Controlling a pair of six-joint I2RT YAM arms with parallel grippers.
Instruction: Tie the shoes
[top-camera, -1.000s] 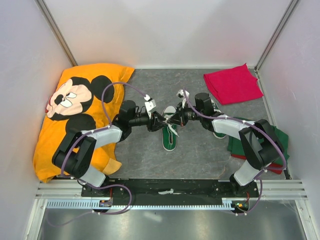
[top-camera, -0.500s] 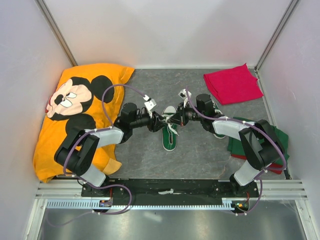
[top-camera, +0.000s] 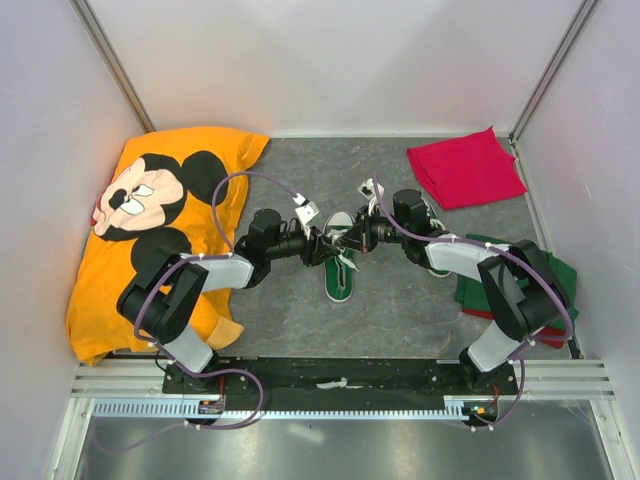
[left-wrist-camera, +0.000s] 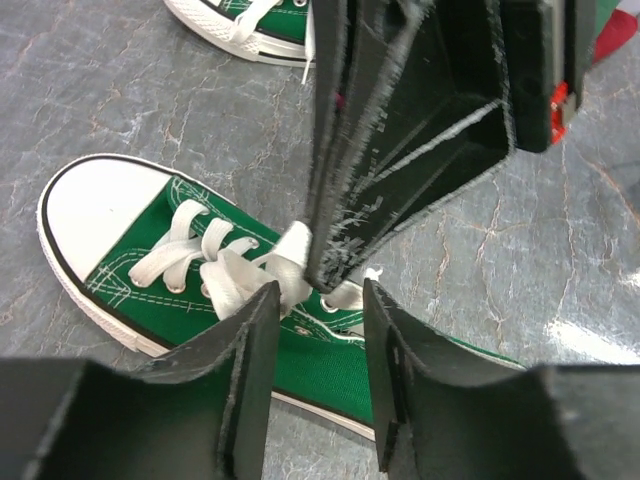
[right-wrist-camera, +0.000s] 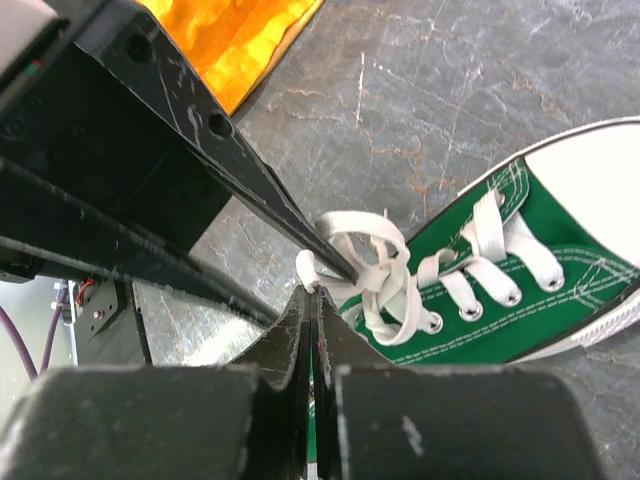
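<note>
One green shoe (top-camera: 339, 276) with a white toe cap lies in the middle of the table, toe toward the back. It also shows in the left wrist view (left-wrist-camera: 140, 250) and the right wrist view (right-wrist-camera: 530, 290). My right gripper (top-camera: 351, 243) is shut on a loop of its white lace (right-wrist-camera: 375, 262), pinching it at the jaw tips (right-wrist-camera: 316, 292). My left gripper (top-camera: 327, 246) is open, and its jaws (left-wrist-camera: 318, 300) straddle the right gripper's tip just above the lace knot (left-wrist-camera: 240, 275). The second shoe (left-wrist-camera: 250, 20) lies to the right, mostly hidden under the right arm (top-camera: 431, 213).
An orange Mickey Mouse shirt (top-camera: 160, 220) covers the left side of the table. A red cloth (top-camera: 465, 165) lies at the back right. A folded green cloth (top-camera: 558, 278) lies under the right arm. White walls close in the sides and back.
My left gripper has moved a little lower over the shoe. The right gripper has stayed shut on the lace, nearly still.
</note>
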